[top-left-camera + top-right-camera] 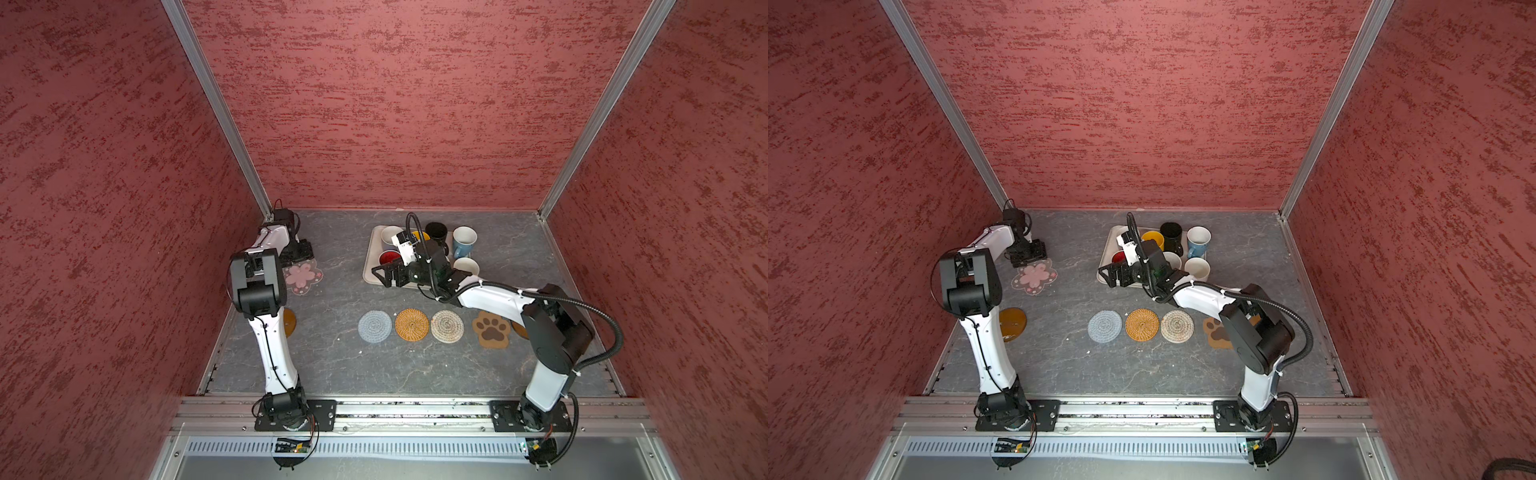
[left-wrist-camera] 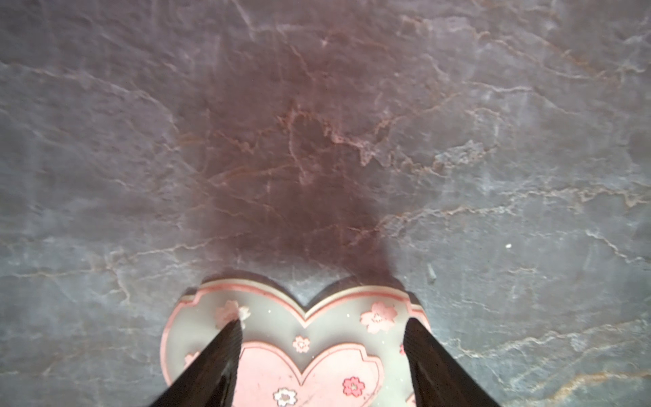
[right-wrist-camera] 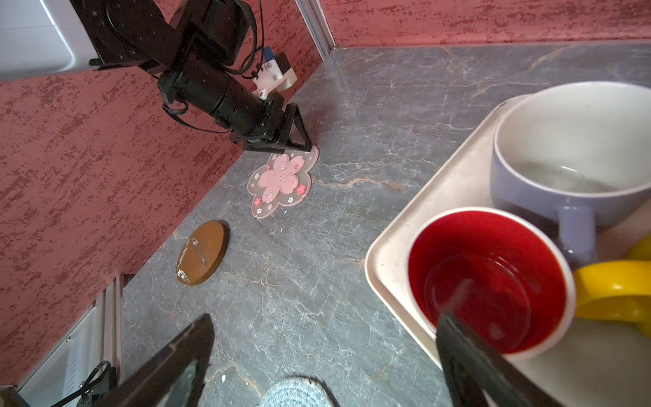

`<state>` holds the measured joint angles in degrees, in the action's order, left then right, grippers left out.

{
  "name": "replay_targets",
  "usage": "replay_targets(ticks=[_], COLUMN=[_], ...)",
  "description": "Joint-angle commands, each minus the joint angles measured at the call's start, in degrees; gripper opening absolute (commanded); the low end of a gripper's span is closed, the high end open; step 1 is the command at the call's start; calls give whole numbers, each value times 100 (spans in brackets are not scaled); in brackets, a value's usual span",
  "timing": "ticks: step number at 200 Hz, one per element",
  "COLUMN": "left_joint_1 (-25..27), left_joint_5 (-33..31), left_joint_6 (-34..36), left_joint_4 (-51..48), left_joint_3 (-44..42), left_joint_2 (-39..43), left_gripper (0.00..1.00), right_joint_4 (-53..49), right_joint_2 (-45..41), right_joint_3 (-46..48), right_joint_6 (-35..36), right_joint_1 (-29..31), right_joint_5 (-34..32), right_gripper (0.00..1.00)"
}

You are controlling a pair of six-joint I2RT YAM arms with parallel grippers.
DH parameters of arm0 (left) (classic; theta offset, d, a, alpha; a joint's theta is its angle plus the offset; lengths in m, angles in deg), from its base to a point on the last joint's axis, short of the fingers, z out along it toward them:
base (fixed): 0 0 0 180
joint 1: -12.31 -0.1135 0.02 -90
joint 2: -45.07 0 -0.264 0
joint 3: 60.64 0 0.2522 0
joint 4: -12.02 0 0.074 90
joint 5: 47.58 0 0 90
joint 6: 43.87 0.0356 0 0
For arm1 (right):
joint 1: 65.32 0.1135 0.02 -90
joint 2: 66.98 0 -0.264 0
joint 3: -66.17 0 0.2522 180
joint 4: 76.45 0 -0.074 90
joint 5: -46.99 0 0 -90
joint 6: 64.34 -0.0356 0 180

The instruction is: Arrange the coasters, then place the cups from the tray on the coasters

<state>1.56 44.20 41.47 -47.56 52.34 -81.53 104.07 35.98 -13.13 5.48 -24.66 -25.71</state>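
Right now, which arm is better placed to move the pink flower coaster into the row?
Left. The left gripper is open right over the flower coaster, fingertips down at it. The right gripper is open over at the tray, by the red-lined cup.

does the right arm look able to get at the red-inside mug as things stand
Probably yes: the right gripper is open right at it, one finger over the red-inside mug, the other outside the tray. Nothing lies between; the yellow mug crowds only one side.
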Motion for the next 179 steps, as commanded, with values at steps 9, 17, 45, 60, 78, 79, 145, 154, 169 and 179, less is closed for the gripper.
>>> replay_targets(ticks=[9, 17, 45, 60, 78, 79, 145, 154, 169, 179], left_joint_1=[-31, -49, -153, -204, -224, -230, -317, -331, -361, -376], left_joint_5=[26, 3, -90, -103, -149, -155, -140, -173, -178, -163], left_joint_6=[-50, -39, -27, -9, 60, 61, 41, 38, -10, -57], left_joint_4=[-279, -310, -376, -365, -357, -357, -613, -655, -640, -649], left_joint_3=[320, 400, 580, 622, 675, 676, 1245, 1301, 1273, 1258], left_joint_2=[168, 139, -7, -76, -173, -177, -541, -590, -623, -662], left_gripper=[73, 73, 74, 75, 77, 77, 83, 84, 84, 84], right_joint_4=[197, 198, 163, 128, 116, 117, 119, 112, 109, 97], right_joint_2=[-138, -127, -50, -14, -1, 2, 139, 149, 143, 125], right_joint_3=[50, 35, -3, -38, -51, -49, -53, -53, -56, -39], right_joint_6=[-3, -7, 31, 49, 59, 59, 41, 32, 23, 24], right_joint_1=[-22, -19, -23, -37, -58, -58, -85, -90, -89, -87], right_joint_5=[-52, -44, -52, -56, -57, -59, -34, -31, -27, -33], right_gripper=[99, 99, 99, 99, 99, 99, 98, 99, 99, 99])
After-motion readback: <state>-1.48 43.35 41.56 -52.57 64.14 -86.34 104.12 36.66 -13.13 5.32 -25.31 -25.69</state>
